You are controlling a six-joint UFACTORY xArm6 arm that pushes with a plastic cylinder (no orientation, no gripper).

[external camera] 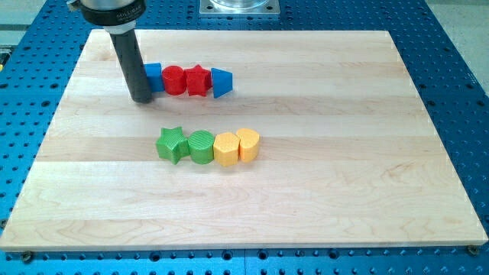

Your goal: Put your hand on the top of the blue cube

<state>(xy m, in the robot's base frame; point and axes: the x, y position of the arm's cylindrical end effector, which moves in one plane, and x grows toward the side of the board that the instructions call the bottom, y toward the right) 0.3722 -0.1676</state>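
Note:
The blue cube (pixel 153 76) sits at the left end of an upper row, partly hidden behind my rod. My tip (pixel 141 98) rests on the board against the cube's left side, slightly toward the view's bottom. To the cube's right, touching in line, stand a red cylinder (pixel 174 79), a red star (pixel 198 80) and a blue triangular block (pixel 221 82).
A lower row near the board's middle holds a green star (pixel 172 144), a green cylinder (pixel 201 147), a yellow hexagonal block (pixel 226 149) and a yellow rounded block (pixel 248 143). The wooden board (pixel 344 153) lies on a blue perforated table (pixel 466 92).

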